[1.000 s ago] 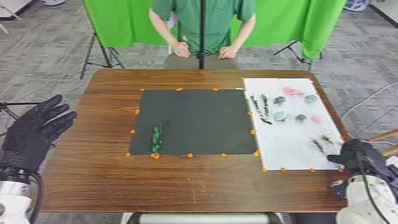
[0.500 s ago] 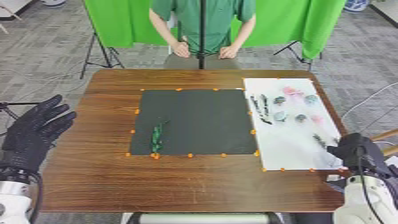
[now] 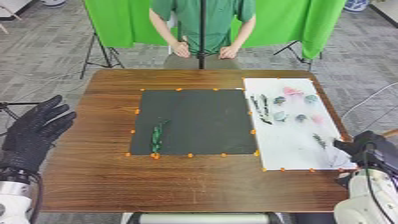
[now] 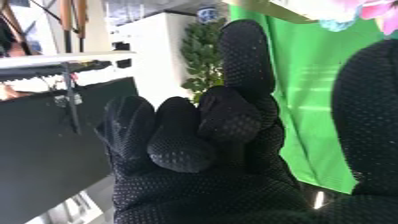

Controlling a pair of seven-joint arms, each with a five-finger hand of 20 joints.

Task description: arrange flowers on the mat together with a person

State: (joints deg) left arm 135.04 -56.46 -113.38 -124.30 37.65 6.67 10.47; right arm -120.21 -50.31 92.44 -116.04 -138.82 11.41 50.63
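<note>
In the head view, my right hand (image 3: 369, 150) is over the white sheet's lower right edge, beside a dark green sprig (image 3: 320, 140). In the right wrist view, my right hand (image 4: 204, 195) has its thumb apart from a straight finger, other fingers bent, nothing visible between. My left hand (image 3: 34, 131) is open left of the table. A green leafy stem (image 3: 157, 137) lies on the dark mat (image 3: 200, 117), near its left side. The white sheet (image 3: 293, 150) holds long green stems (image 3: 266, 107), a pink flower (image 3: 291, 91) and several bluish and grey-green heads (image 3: 281, 116).
Orange markers surround the dark mat and line parts of the white sheet. The brown table (image 3: 204, 185) extends in front of both. A thin black pole (image 3: 202, 30) rises at the table's far edge, and a green curtain (image 3: 302, 25) hangs beyond.
My right hand shifted slightly right, uncovering more of the white sheet's lower right part. A second sprig near the hand is no longer distinct. The left hand and dark mat's stem stayed put.
</note>
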